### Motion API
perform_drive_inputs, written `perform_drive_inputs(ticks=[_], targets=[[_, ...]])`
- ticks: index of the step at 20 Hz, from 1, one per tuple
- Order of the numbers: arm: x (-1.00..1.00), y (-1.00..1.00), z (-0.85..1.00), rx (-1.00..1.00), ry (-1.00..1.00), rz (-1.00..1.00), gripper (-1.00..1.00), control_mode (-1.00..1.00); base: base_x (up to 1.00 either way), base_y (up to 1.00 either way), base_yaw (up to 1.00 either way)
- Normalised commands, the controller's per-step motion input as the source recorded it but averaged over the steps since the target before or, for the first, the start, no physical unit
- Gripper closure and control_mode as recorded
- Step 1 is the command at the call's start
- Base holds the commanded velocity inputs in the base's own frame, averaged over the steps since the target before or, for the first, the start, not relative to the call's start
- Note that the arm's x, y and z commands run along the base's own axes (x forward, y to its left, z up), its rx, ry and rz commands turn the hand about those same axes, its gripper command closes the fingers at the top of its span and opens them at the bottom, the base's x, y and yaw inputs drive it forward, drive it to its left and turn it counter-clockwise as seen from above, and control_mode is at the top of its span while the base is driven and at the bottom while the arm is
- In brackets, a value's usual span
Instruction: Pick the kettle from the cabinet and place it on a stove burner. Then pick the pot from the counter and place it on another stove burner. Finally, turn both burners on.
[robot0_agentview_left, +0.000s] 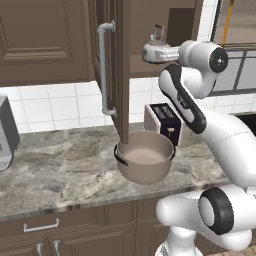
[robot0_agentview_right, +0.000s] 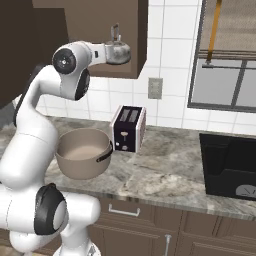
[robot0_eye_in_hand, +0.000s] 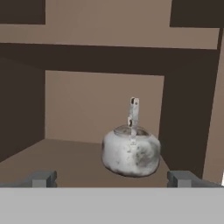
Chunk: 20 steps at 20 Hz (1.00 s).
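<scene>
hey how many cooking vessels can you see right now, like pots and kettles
2. The kettle sits on the shelf inside the open cabinet, just ahead of the open gripper. The pot stands on the counter beside the toaster. Closed cabinets may hide others.

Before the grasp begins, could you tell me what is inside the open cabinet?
The kettle stands upright on the cabinet shelf, ahead of the open gripper. The door and arm hide the other parts of the cabinet.

Silver kettle (robot0_eye_in_hand: 131, 153), beige-tan pot (robot0_agentview_left: 145, 157), dark brown cabinet (robot0_agentview_left: 45, 40), grey-brown veined marble counter (robot0_agentview_left: 60, 170).
</scene>
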Motion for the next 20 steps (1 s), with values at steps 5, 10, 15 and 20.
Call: perform_drive_inputs(ticks=[5, 10, 15, 20], targets=[[0.2, -0.12, 0.0, 0.0, 0.0, 0.01, -1.0, -1.0, 0.0, 0.0, 0.0], [0.31, -0.04, 0.0, 0.0, 0.04, 0.0, -1.0, -1.0, 0.0, 0.0, 0.0], [0.28, -0.02, 0.0, 0.0, 0.06, 0.0, -1.0, -1.0, 0.0, 0.0, 0.0], [0.34, -0.04, 0.01, 0.0, 0.08, 0.0, -1.0, -1.0, 0.0, 0.0, 0.0]])
